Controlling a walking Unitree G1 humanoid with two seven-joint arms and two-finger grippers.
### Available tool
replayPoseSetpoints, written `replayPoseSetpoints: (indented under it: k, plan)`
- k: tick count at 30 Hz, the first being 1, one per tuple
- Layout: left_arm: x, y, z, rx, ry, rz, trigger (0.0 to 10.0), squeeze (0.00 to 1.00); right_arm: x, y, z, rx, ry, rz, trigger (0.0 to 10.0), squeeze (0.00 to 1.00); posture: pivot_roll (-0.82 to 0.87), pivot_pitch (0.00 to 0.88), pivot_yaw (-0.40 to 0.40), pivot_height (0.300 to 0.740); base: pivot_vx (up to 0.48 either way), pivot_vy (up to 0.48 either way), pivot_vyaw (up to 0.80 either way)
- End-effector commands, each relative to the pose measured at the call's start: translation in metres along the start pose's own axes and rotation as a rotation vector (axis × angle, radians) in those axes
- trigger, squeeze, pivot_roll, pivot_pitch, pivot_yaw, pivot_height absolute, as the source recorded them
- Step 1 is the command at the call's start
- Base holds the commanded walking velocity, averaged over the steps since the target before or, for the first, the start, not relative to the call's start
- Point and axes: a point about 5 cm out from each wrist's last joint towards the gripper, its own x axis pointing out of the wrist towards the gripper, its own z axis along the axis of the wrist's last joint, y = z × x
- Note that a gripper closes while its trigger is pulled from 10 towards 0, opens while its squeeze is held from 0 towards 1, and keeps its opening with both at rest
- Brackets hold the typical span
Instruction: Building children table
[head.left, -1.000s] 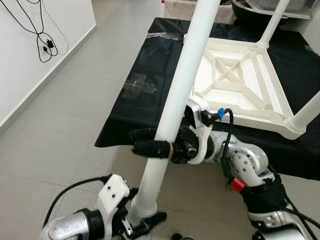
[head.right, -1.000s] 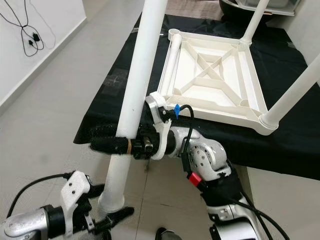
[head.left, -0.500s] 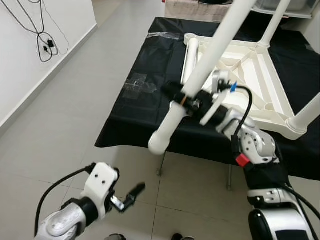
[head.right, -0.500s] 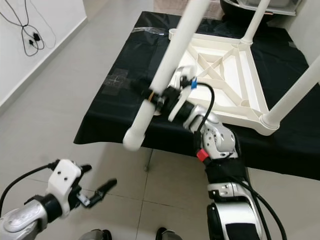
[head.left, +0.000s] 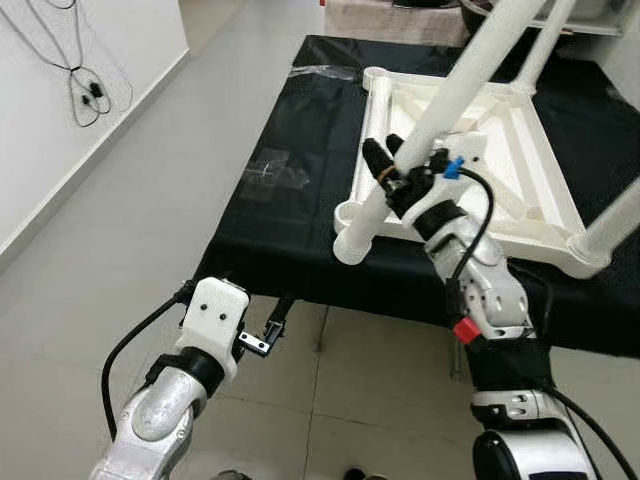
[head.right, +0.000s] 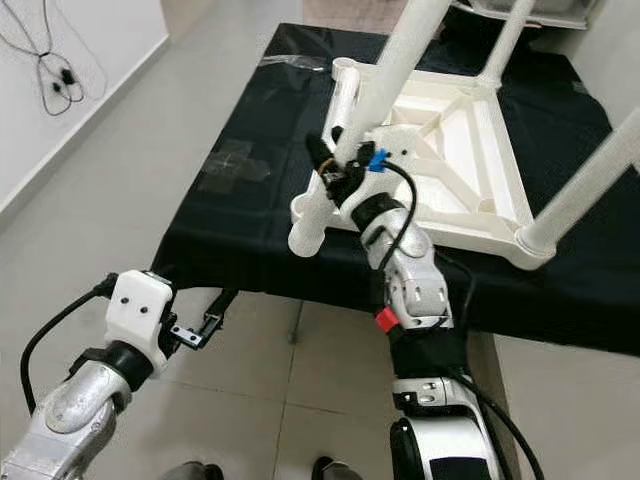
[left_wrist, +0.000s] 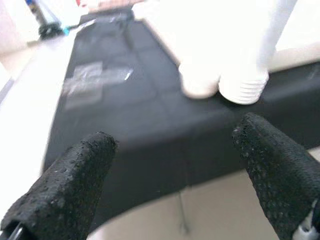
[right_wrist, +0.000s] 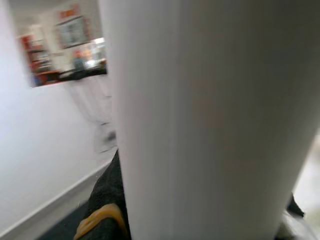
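Left eye view: leg (head.left: 440, 110) over tabletop (head.left: 520, 165)

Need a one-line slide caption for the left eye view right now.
Right claw grips a white table leg at the upturned tabletop's near corner socket; left claw hangs open, low.

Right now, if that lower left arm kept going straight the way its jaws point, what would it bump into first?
Probably the white tabletop's corner or the leg end. The left gripper is open and aimed nearly level, over the table's near edge; the white tabletop's corner and the leg end lie further along. Depth is hard to judge.
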Motion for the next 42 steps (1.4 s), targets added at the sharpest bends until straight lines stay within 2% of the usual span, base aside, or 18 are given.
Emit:
replayPoseSetpoints:
  k: [1,4,9,17,27,42]
  plan:
    - [0.003,-0.002,0.003,0.016,-0.019,0.018,10.0,0.00,0.001,0.000,0.009,-0.035,-0.059,-0.023,10.0,0.00,0.09,0.109,-0.058,0.740,0.000,0.000,0.00]
    - [0.008,-0.003,0.009,0.019,-0.049,0.034,10.0,0.00,0.004,0.003,0.011,-0.042,-0.076,-0.028,10.0,0.00,0.09,0.105,-0.063,0.740,0.000,0.000,0.00]
    - [0.018,0.000,0.023,0.033,-0.107,0.082,10.0,0.00,0.016,0.008,0.038,-0.007,-0.169,-0.020,10.0,0.00,0.09,0.094,-0.063,0.740,0.000,0.000,0.00]
    - [0.025,0.008,0.039,0.054,-0.175,0.146,10.0,0.00,0.021,0.016,0.054,0.001,-0.239,-0.004,10.0,0.00,0.08,0.089,-0.063,0.740,0.000,0.000,0.00]
    - [0.029,0.015,0.043,0.082,-0.190,0.174,10.0,0.00,0.024,0.020,0.047,0.008,-0.228,-0.007,10.0,0.00,0.09,0.089,-0.066,0.740,0.000,0.000,0.00]
    - [0.030,0.015,0.043,0.097,-0.192,0.171,10.0,0.00,0.028,0.021,0.044,0.022,-0.217,-0.009,10.0,0.00,0.09,0.096,-0.066,0.740,0.269,0.000,0.00]
